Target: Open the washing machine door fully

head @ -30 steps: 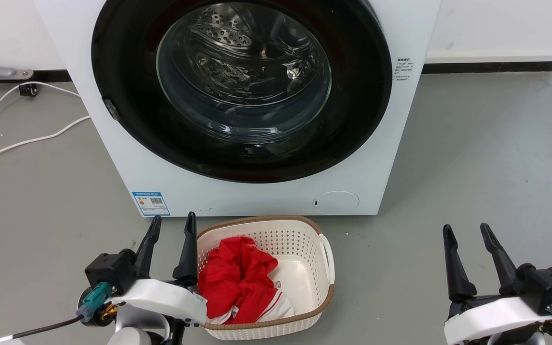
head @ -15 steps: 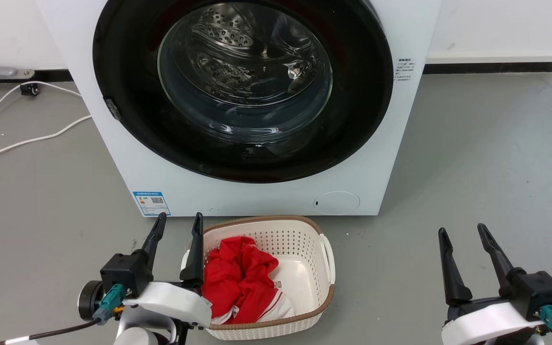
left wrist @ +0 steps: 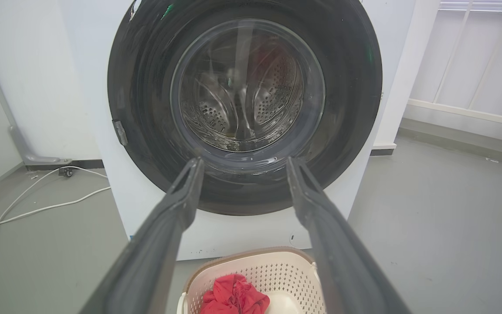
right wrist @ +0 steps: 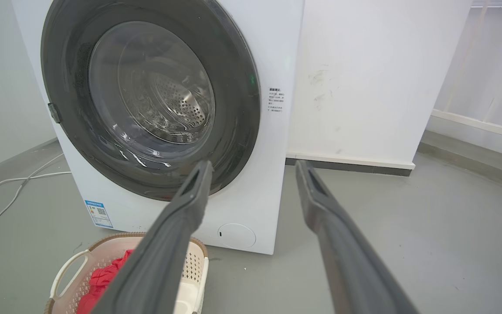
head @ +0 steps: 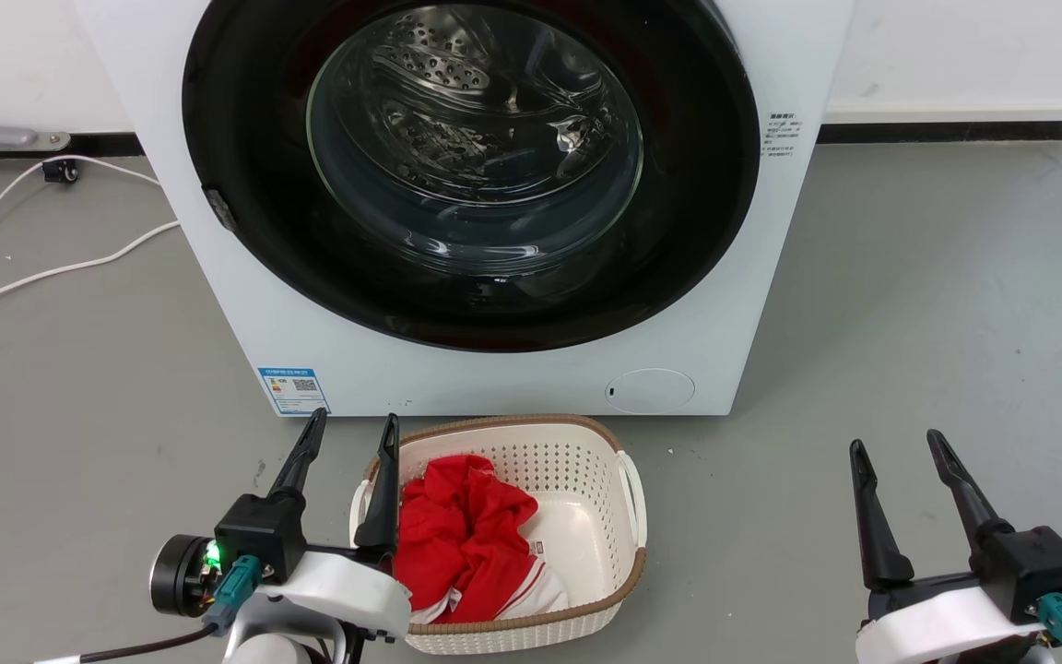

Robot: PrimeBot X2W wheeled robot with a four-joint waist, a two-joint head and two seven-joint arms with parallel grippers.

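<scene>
washing machine door (head: 471,171) sits flush against the front of the washing machine (head: 494,378), closed. glossy black ring with a clear glass bowl at centre, and the perforated steel drum shows through it. small grey tab (head: 220,209) on the door's left rim. blue label (head: 293,391) at lower left of the white front, round filter cap (head: 649,390) at lower right. white perforated basket (head: 628,516) on the floor (head: 909,304) just in front of the machine, with red cloth (head: 462,535) bunched in its left half. left pincer (head: 353,418) is low at the basket's left edge, fingers spread, nothing between them, tips toward the machine's lower front, not touching the door. in the left wrist view the door is dead ahead between the fingers. right pincer (head: 895,441) is over bare floor, well right of the basket, fingers spread, empty, apart from the machine. white cable (head: 61,272) lies on the floor left of the machine.
</scene>
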